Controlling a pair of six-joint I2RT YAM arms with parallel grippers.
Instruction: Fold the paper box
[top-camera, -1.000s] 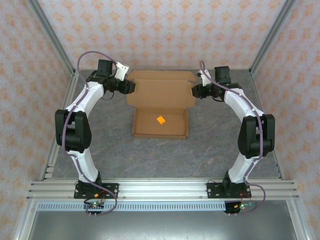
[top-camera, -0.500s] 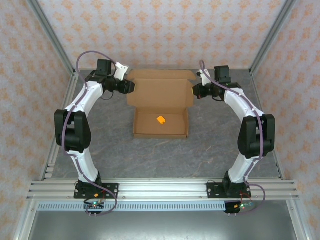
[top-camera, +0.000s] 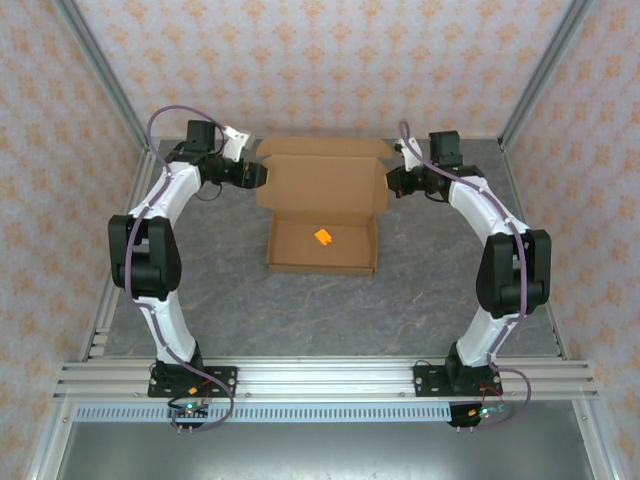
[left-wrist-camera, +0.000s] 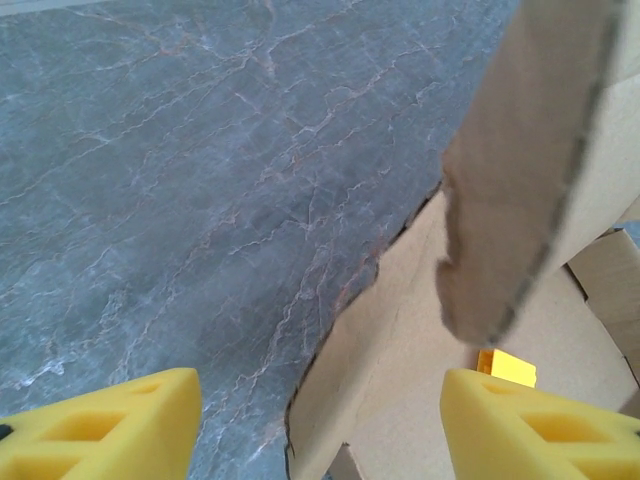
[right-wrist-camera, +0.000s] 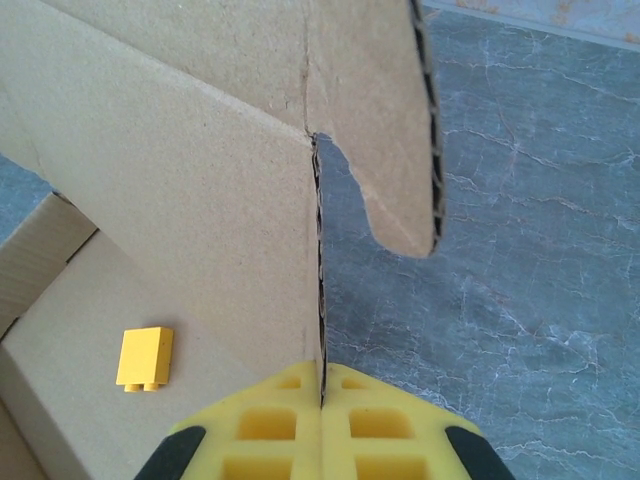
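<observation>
Now, on the grey marbled bench (top-camera: 200, 290), the paper box (top-camera: 322, 190) lies toward the far side, with its tray nearer the arm bases and its lid raised behind. Our right hand (right-wrist-camera: 321, 400) is clamped on the lid's right edge. Our left hand (top-camera: 262, 174) stands open beside the lid's left flap, pinching nothing. We judge the risk to be this one-sided hold: pushed over from the right alone, the lid may twist, the box may slide, or the flaps may land outside the tray walls. The small orange block (top-camera: 321, 238) sits loose in the tray and could be jolted.

the paper box (top-camera: 320, 190) bars the middle, but the table (top-camera: 320, 310) nearer lies open.
</observation>
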